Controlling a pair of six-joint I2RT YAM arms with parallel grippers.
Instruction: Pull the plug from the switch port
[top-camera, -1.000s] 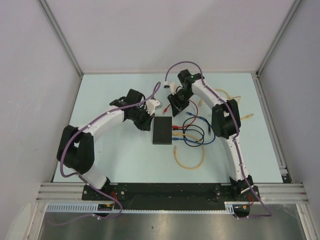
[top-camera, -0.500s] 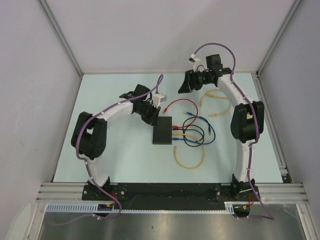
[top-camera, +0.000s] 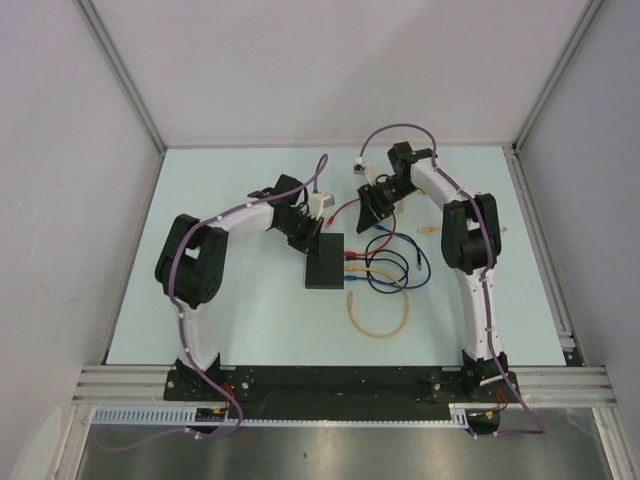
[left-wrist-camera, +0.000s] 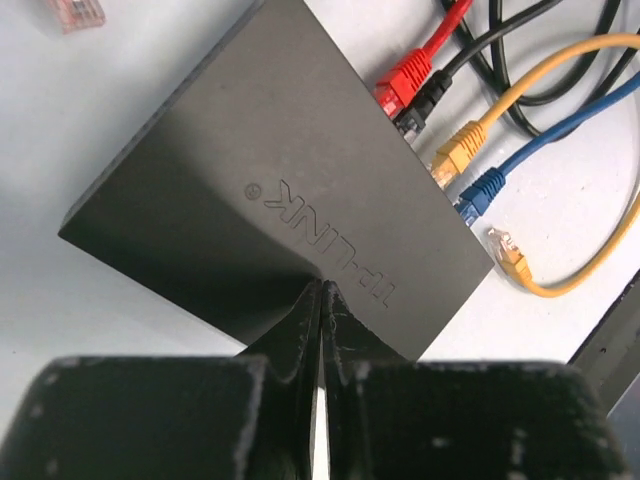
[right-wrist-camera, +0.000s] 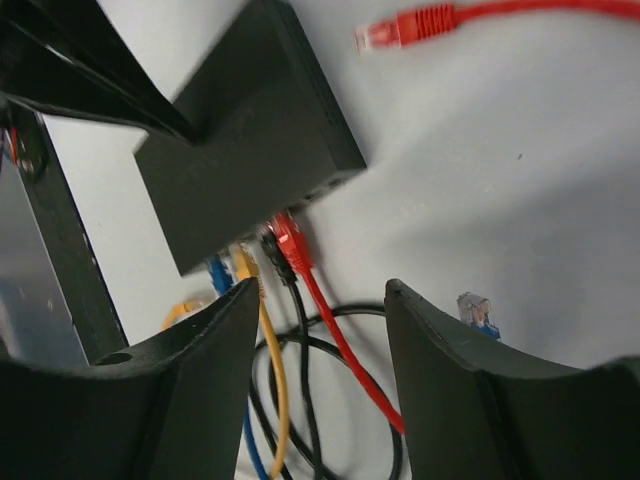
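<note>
Switch (top-camera: 325, 262): flat black box lying on the pale table (top-camera: 220, 300), about mid-table between the two arms. The left wrist view shows the embossed lettering TP-LINK on its top.

Ports: along the switch's right side, as seen from above, four plugs sit in a row: red plug (left-wrist-camera: 404, 84), black plug (left-wrist-camera: 421, 108), yellow plug (left-wrist-camera: 457, 156), blue plug (left-wrist-camera: 482, 187). All four look seated. Their cables run off to the right into a loose tangle (top-camera: 392, 268) on the table.

Loose ends: a clear plug on a yellow cable (left-wrist-camera: 507, 250) lies on the table just beside the switch, past the blue one, not inserted. A second red plug (right-wrist-camera: 400, 35) lies free on the table beyond the far end of the switch. A small blue-tailed plug (right-wrist-camera: 478, 312) lies apart to the right. A tan cable loop (top-camera: 378, 315) lies nearer the arm bases.

Left jaws: pressed together, no gap between the fingertips (left-wrist-camera: 318, 305), which rest on the switch's top near its far left corner. They hold nothing between them.

Right jaws: standing apart, above the table just beyond the switch's far right corner. The right wrist view shows the seated red plug and its cable in the gap between the fingers (right-wrist-camera: 440, 380). The fingers touch neither plug nor switch.
</note>
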